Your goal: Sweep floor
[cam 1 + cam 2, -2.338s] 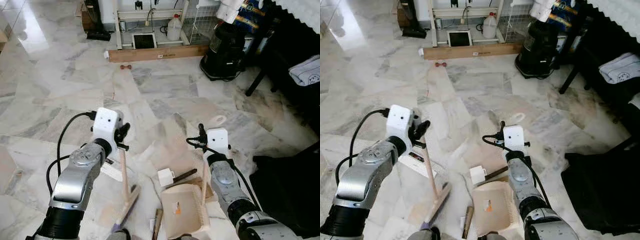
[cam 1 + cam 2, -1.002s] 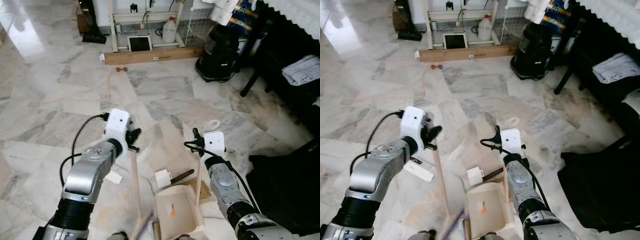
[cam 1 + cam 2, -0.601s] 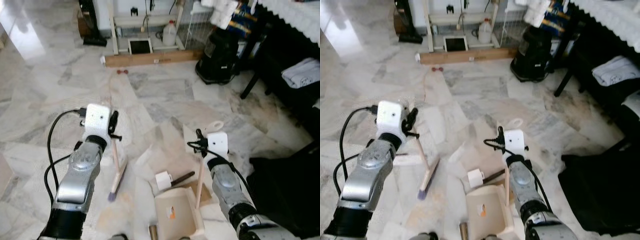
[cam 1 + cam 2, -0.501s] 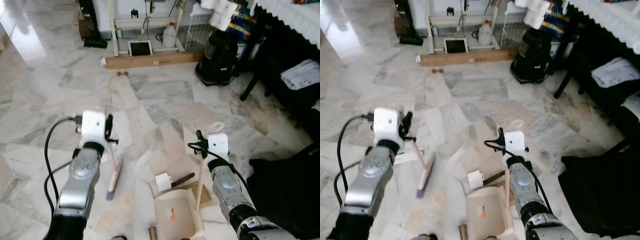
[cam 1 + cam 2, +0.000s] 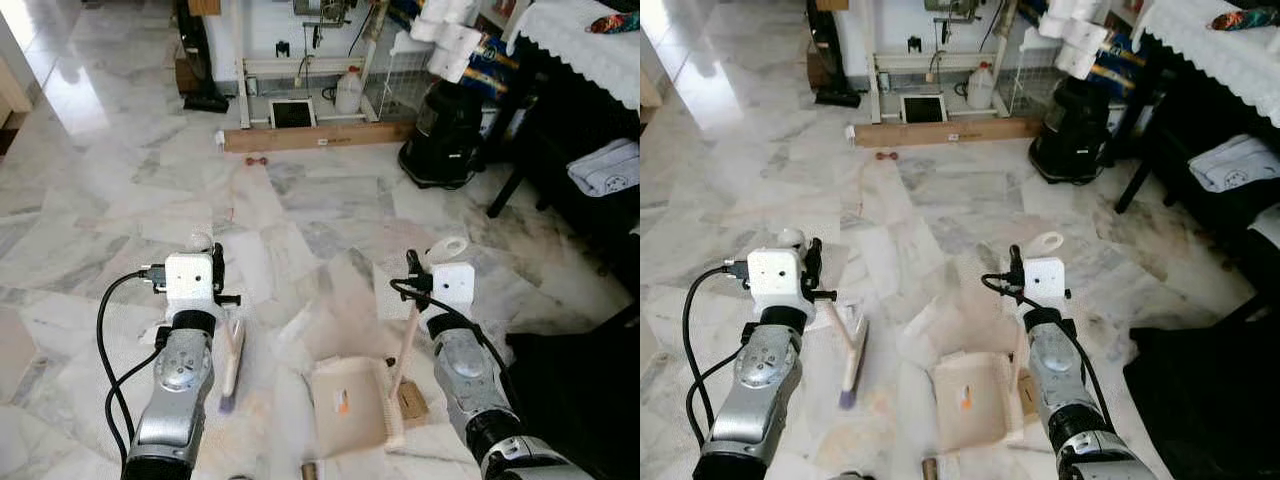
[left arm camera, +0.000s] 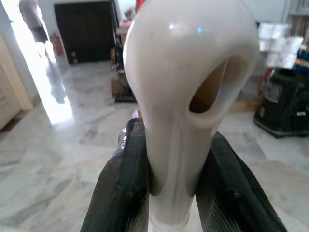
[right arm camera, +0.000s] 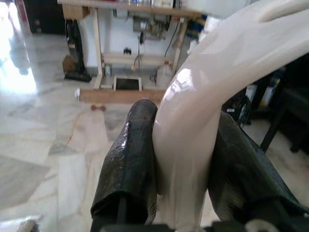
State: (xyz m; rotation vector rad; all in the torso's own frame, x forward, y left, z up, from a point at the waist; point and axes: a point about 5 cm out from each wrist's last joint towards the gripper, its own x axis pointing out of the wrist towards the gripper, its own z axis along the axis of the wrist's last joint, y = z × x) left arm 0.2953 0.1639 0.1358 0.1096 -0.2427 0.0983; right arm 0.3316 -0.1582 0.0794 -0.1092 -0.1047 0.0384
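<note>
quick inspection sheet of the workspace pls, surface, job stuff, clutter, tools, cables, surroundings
surface: marble floor, pale and glossy, with dusty smears near the dustpan.
job's things: broom, head on the floor left of the dustpan, which is held off the floor.
clutter: brown card scrap beside the dustpan; small red item near the wooden plank.
tools: left tool shut on the broom handle; right tool shut on the dustpan handle.
cables: black cable looped along the left arm; another at the right wrist.
surroundings: black vacuum, white jug, dark furniture on the right.
</note>
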